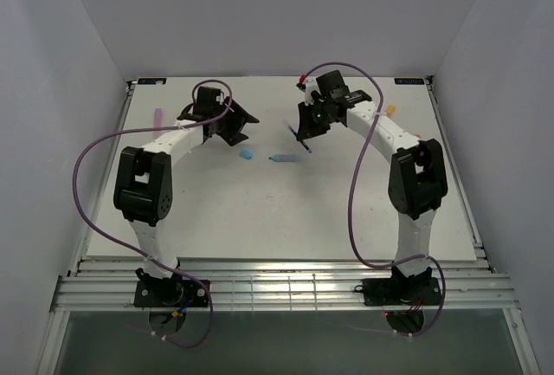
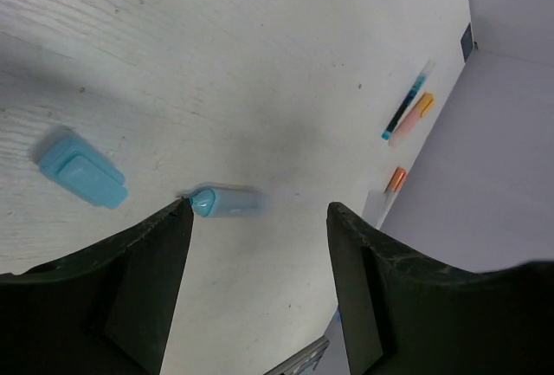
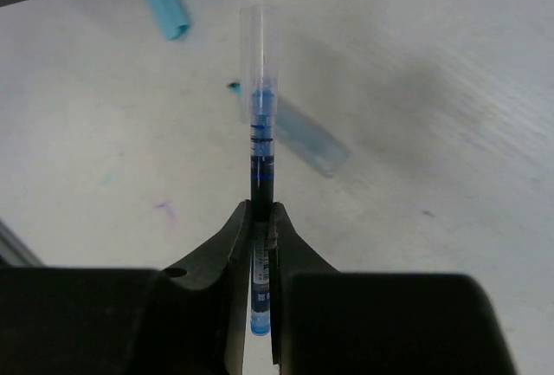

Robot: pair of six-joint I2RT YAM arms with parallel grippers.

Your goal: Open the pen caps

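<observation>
My right gripper [image 1: 305, 135] [image 3: 260, 212] is shut on a thin dark blue pen [image 3: 260, 163] [image 1: 306, 145] and holds it above the table. The pen's far end has a clear cap [image 3: 257, 42]. A light blue cap [image 1: 246, 153] [image 2: 80, 170] [image 3: 167, 9] lies loose on the table. The uncapped light blue highlighter body [image 1: 281, 158] [image 2: 227, 202] [image 3: 307, 137] lies just right of it. My left gripper [image 1: 241, 129] [image 2: 260, 212] is open and empty, above the table close to the highlighter body.
A pink pen [image 1: 157, 116] lies at the far left. At the right wall lie an orange highlighter [image 2: 414, 119] [image 1: 389, 109] and an orange cap [image 2: 396, 178]. White walls enclose the table [image 1: 286, 210].
</observation>
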